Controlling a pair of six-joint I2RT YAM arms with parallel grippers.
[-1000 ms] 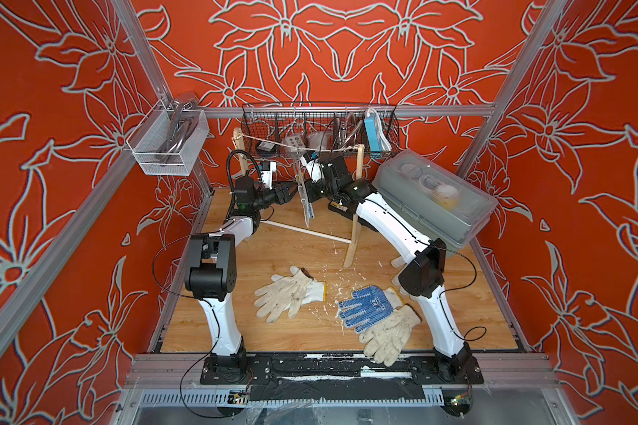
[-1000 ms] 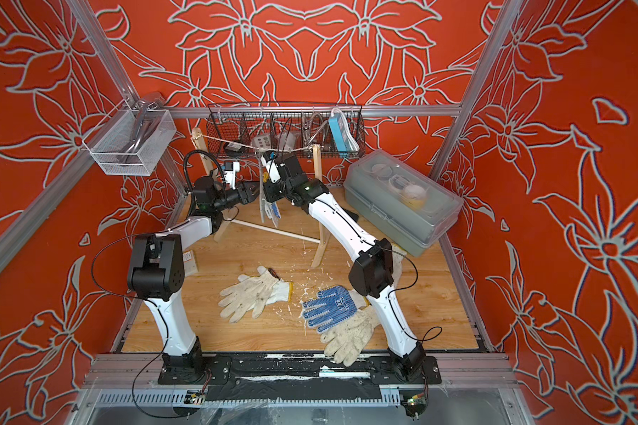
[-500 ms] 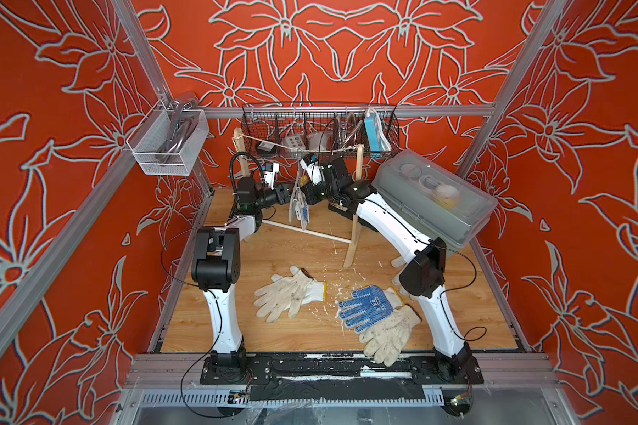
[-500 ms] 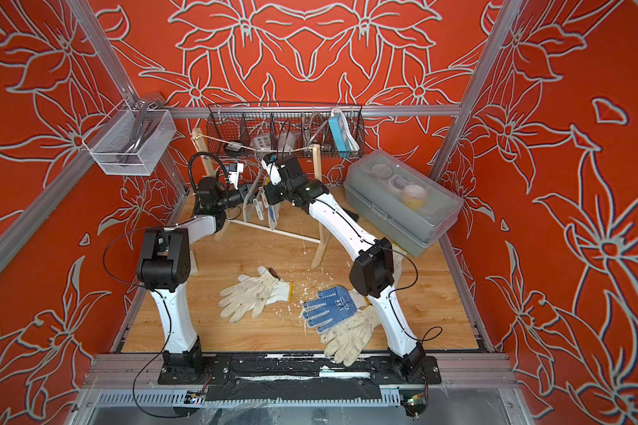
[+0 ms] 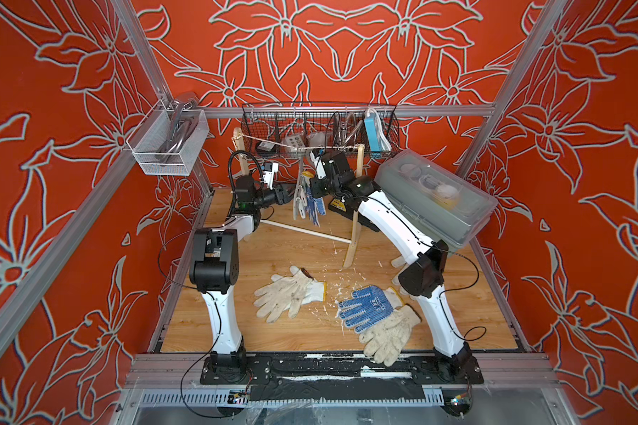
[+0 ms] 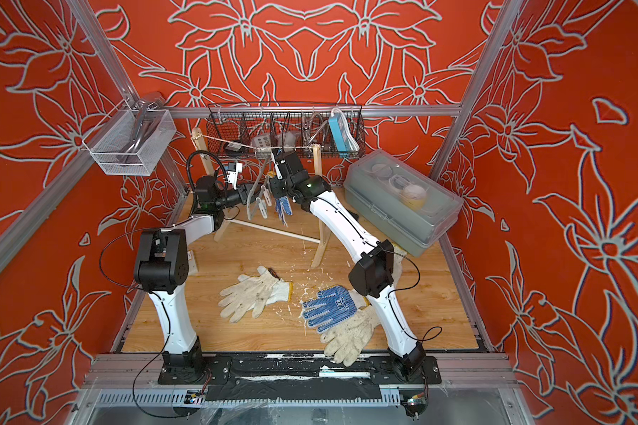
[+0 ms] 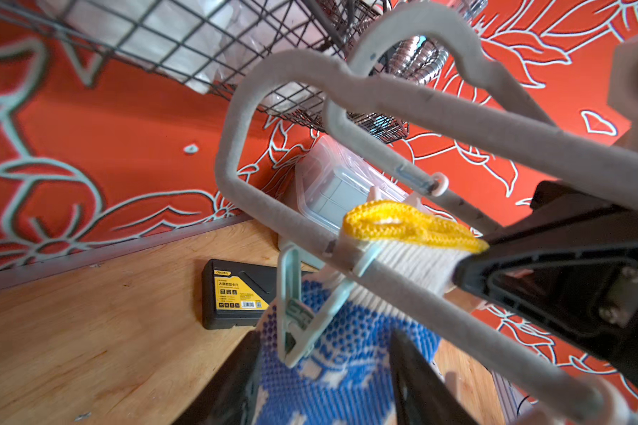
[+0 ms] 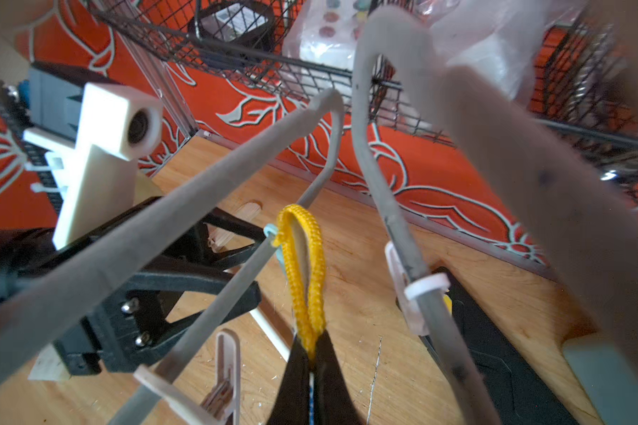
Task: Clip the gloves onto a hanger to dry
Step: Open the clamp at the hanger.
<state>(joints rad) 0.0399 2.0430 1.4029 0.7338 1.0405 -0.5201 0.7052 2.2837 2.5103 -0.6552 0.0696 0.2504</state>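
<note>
While the grey hanger [image 7: 494, 136] hangs at the back of the table [image 5: 280, 338], 1 blue-dotted glove [image 5: 315, 208] dangles against its lower bar. The glove's yellow cuff [image 8: 306, 265] is pinched in the closed right gripper [image 8: 312, 358]. The left gripper [image 7: 325, 336] stands spread, its 2 fingers short of the glove and a pale clip [image 7: 291, 294], pointing towards them. Other gloves [image 5: 291, 296] lie on the wood nearer the front.

Top views: bright, even light from above, sharp throughout, soft faint shadows on the table [image 5: 280, 342], slight wide-angle bowing at the edges. Wrist views: hanger [image 8: 531, 176] close to the lens somewhat soft; backgrounds fairly clear.
</note>
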